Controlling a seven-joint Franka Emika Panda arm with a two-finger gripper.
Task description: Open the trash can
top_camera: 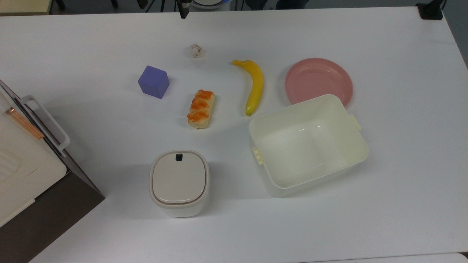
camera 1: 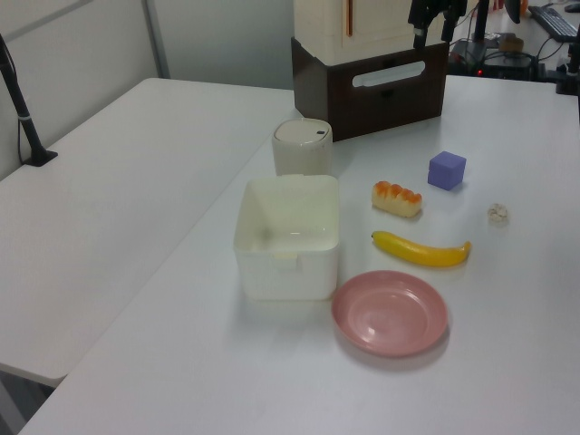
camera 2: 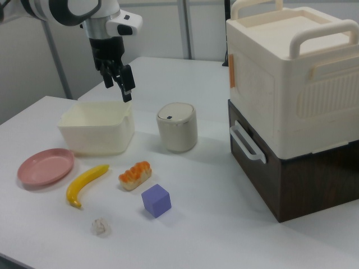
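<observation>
The trash can (top_camera: 179,182) (camera 1: 302,145) (camera 2: 176,128) is a small white rounded-square bin standing upright on the white table. Its beige lid is down flat, and a small black button (top_camera: 179,157) sits at the lid's edge. My gripper (camera 2: 119,83) (camera 1: 432,29) hangs well above the table, open, with nothing between its fingers. In the right view it is up and to the left of the can, over the cream tub. In the top view a dark fingertip (top_camera: 183,13) pokes in at the top edge, far from the can.
A cream lidless tub (top_camera: 343,120) stands to the top view's right of the can, with a pink plate (top_camera: 318,80) behind it. A banana (top_camera: 255,86), a bread roll (top_camera: 201,109), a purple cube (top_camera: 154,82) and a crumpled paper ball (top_camera: 196,50) lie mid-table. A white-and-brown cabinet (camera 2: 291,106) fills the top view's left edge.
</observation>
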